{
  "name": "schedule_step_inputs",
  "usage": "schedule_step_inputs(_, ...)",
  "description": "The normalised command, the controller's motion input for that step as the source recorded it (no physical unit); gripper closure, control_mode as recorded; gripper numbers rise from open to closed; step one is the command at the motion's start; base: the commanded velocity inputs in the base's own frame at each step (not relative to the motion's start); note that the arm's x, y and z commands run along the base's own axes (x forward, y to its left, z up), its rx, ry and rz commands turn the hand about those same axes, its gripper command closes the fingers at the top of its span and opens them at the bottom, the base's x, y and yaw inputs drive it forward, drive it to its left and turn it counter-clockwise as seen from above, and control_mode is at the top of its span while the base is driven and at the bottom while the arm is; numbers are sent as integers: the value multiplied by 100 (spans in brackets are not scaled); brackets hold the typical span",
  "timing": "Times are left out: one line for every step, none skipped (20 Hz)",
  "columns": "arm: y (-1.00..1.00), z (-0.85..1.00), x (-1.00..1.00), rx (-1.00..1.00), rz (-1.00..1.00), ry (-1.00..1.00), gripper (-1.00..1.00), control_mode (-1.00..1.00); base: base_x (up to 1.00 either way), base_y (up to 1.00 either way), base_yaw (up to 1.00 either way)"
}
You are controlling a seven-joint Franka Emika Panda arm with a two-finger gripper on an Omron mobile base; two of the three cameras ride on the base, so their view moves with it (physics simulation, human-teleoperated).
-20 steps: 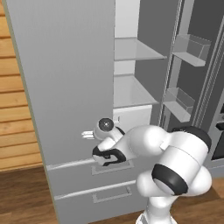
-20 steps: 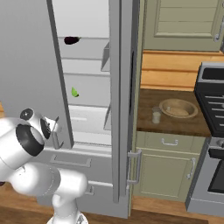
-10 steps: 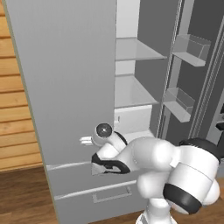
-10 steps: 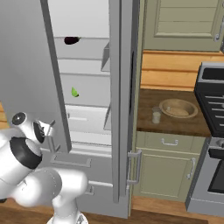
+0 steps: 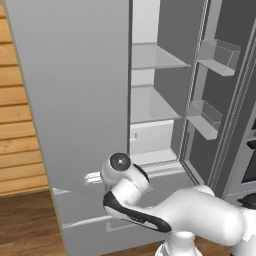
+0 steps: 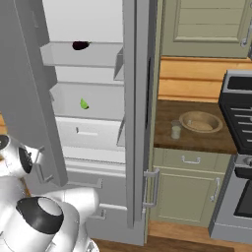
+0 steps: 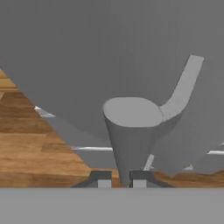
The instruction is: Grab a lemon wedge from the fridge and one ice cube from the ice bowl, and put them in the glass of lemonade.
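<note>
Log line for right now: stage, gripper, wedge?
stage: opening fridge door | gripper: closed around door handle | lemon wedge: on fridge shelf, untouched

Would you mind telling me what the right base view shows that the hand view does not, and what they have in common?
Right base view alone: the tiny lime-green lemon wedge on a white fridge shelf, a small dark round item on the shelf above, and, on the brown counter, the short clear glass of lemonade beside the round tan ice bowl.

Hand view alone: the claw closed around the end of the grey bar handle of the open door.

Shared: the tall light-grey fridge and the wooden floor.
</note>
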Motion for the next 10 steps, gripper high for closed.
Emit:
schedule_step_inputs(39, 63, -100, 0, 18, 5, 100, -100, 0, 0, 0)
schedule_step_inputs(31, 79, -97, 0, 18, 4, 100, -100, 0, 0, 0)
schedule_step_inputs(24, 94, -94, 0, 16, 0, 100, -100, 0, 0, 0)
schedule_step_inputs(11, 100, -96, 0, 12, 0, 100, -100, 0, 0, 0)
schedule_step_inputs(5, 100, -95, 0, 9, 0, 100, -100, 0, 0, 0)
schedule_step_inputs(0, 100, -91, 0, 5, -2, 100, -100, 0, 0, 0)
schedule_step_inputs(0, 100, -81, 0, 3, -7, 100, -100, 0, 0, 0)
schedule_step_inputs(0, 100, -74, 0, 0, -12, 100, -100, 0, 0, 0)
schedule_step_inputs(0, 100, -66, 1, 0, -14, 100, -100, 0, 0, 0)
schedule_step_inputs(-3, 100, -61, 1, 0, -15, 100, -100, 0, 0, 0)
